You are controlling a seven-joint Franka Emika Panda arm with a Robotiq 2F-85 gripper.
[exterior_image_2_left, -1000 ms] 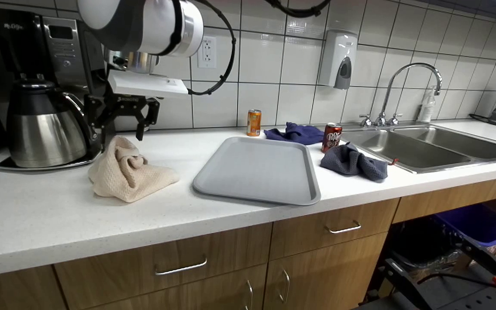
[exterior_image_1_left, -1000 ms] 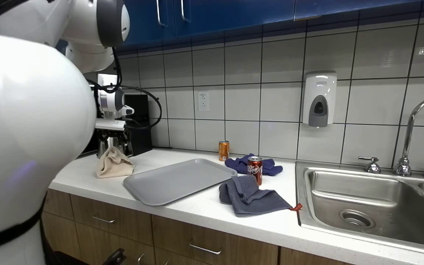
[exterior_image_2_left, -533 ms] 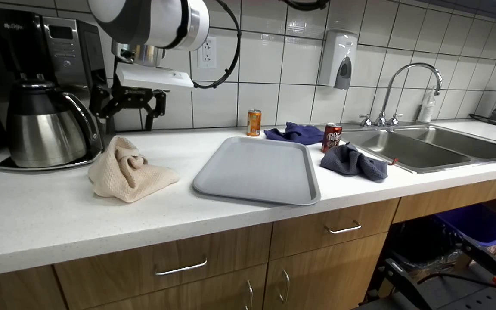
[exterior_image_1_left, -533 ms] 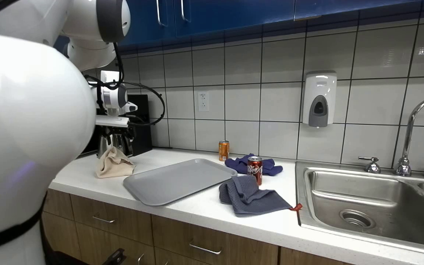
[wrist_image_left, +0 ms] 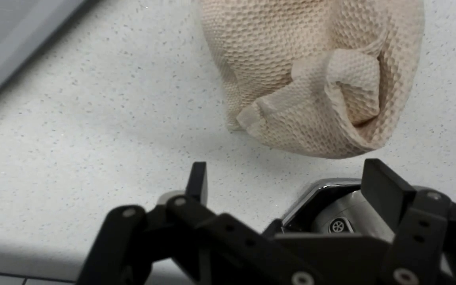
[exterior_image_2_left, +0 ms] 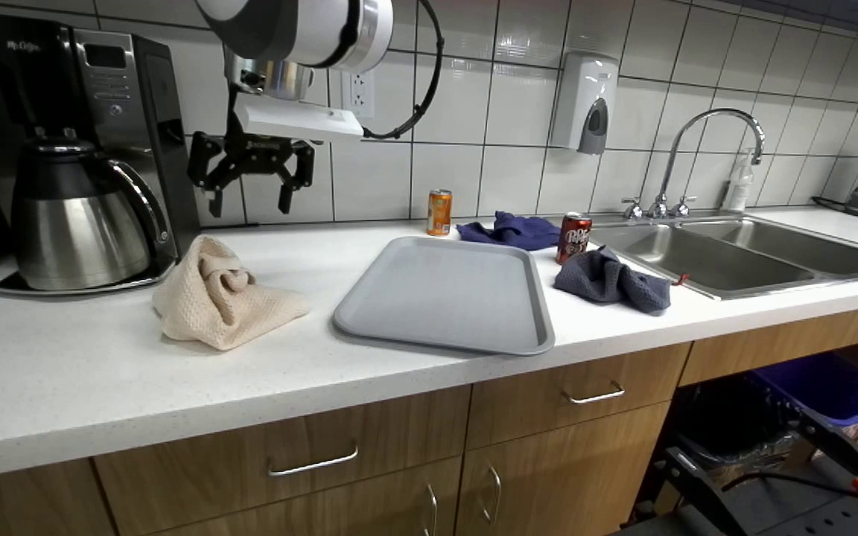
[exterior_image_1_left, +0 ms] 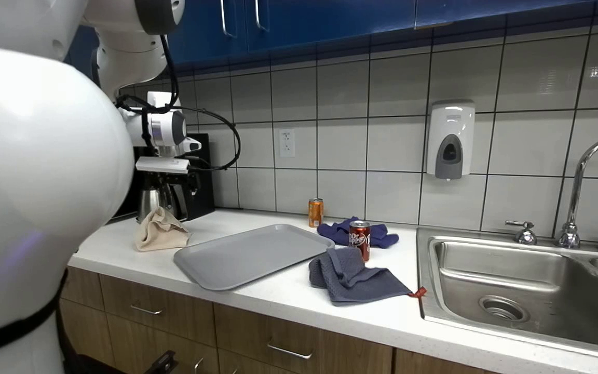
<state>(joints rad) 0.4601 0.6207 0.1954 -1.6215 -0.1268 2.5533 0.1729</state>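
Note:
My gripper [exterior_image_2_left: 250, 205] is open and empty, held in the air above the back of the counter, to the right of the coffee carafe [exterior_image_2_left: 86, 238]. A crumpled beige cloth [exterior_image_2_left: 220, 298] lies on the counter below it and nearer the front. In the wrist view the gripper [wrist_image_left: 287, 178] has its fingers wide apart, with the beige cloth [wrist_image_left: 311, 79] just beyond the fingertips and not between them. Part of the steel carafe [wrist_image_left: 366, 209] shows low between the fingers. The cloth [exterior_image_1_left: 160, 231] also shows in an exterior view, where the gripper's fingers are hard to make out against the dark coffee maker.
A grey tray [exterior_image_2_left: 444, 298] lies right of the cloth. Behind and beside it are an orange can [exterior_image_2_left: 439, 213], a purple cloth [exterior_image_2_left: 511, 231], a dark red can [exterior_image_2_left: 573, 237] and a dark grey cloth [exterior_image_2_left: 611, 283]. A coffee maker [exterior_image_2_left: 120, 112] stands left, a sink [exterior_image_1_left: 486, 270] right.
The arm and open gripper have moved right and slightly up in an exterior view, away from the carafe. The cloths, cans and tray have not moved.

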